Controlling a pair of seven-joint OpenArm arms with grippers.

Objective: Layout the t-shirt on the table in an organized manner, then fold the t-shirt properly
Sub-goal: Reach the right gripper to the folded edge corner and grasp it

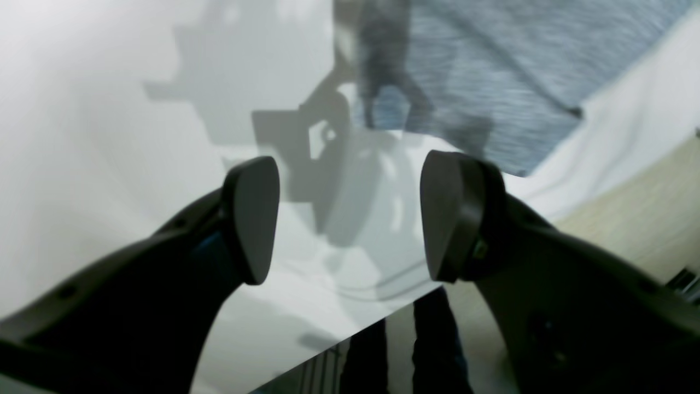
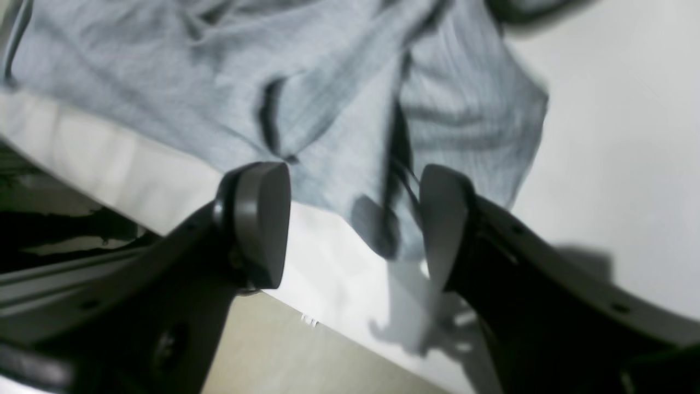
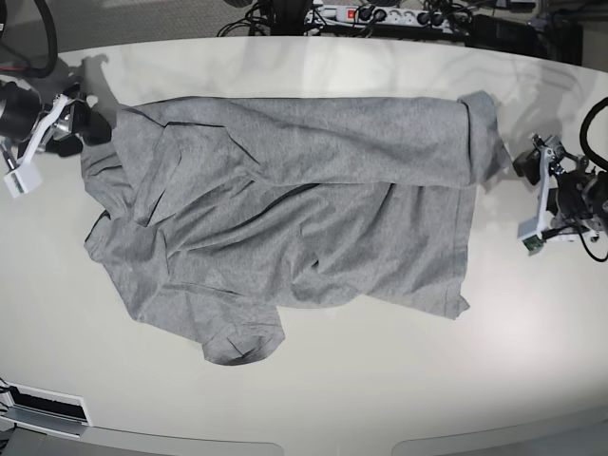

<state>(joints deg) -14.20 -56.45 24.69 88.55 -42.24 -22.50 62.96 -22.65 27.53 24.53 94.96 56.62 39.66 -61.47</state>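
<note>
The heather grey t-shirt (image 3: 285,204) lies crumpled and partly folded over itself across the off-white table (image 3: 380,380); its lettering does not show. My right gripper (image 3: 84,119) is at the shirt's left end, open, with wrinkled shirt fabric (image 2: 339,98) just ahead of and between its fingers (image 2: 262,224); whether they touch it is unclear. My left gripper (image 3: 521,163) is open and empty beside the shirt's right end. In the left wrist view the left gripper (image 1: 350,219) hovers over bare table (image 1: 109,137), with the shirt (image 1: 492,65) a little beyond it.
A power strip and cables (image 3: 380,14) lie past the table's far edge. A white box (image 3: 43,408) sits at the near left corner. The table edge and floor (image 1: 629,219) are close to the left gripper; the floor (image 2: 284,355) shows below the right one.
</note>
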